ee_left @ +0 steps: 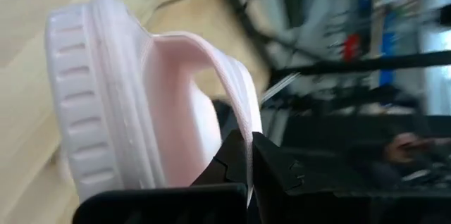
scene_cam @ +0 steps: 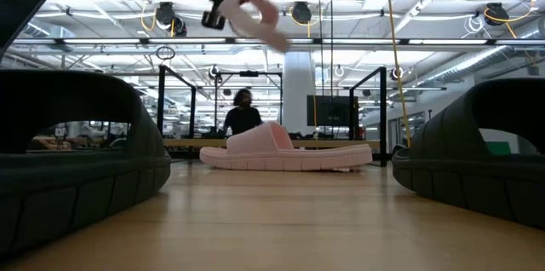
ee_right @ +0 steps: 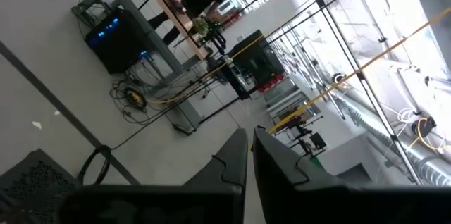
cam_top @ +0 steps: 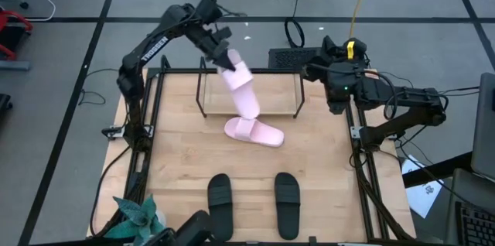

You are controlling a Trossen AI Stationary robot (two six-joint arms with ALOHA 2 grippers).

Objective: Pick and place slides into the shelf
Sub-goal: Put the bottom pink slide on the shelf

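Nearest, along the front edge of the light wooden table [cam_top: 178, 161]: two matte black open-toe slide sandals, side by side, apart from each other, soles down — left black slide [cam_top: 220, 199] and right black slide [cam_top: 287, 202], looming large at either side of the low view. Farther in, near table centre: one pale pink slide sandal with wide strap [cam_top: 255, 131], resting flat on its ribbed sole, just in front of the rack. Above it, held clear of the table: second pale pink slide [cam_top: 239, 85], tilted, hanging over the front rail of the low black thin-rod shelf [cam_top: 298, 95]; not yet seated on the rack. Left gripper [cam_top: 223, 59] clenched on this raised slide, dark fingers [ee_left: 236, 160] pinching the top strap as seen in the left wrist view; ribbed sole edge turned toward that camera. Shelf itself standing at the rear of the table, no sandal on it. Right gripper [ee_right: 251, 155] parked off the table's rear right corner, fingers pressed together, holding nothing, aimed out at the room. Beyond the table, in the low view: a person [scene_cam: 242, 116] in dark clothing, distant.
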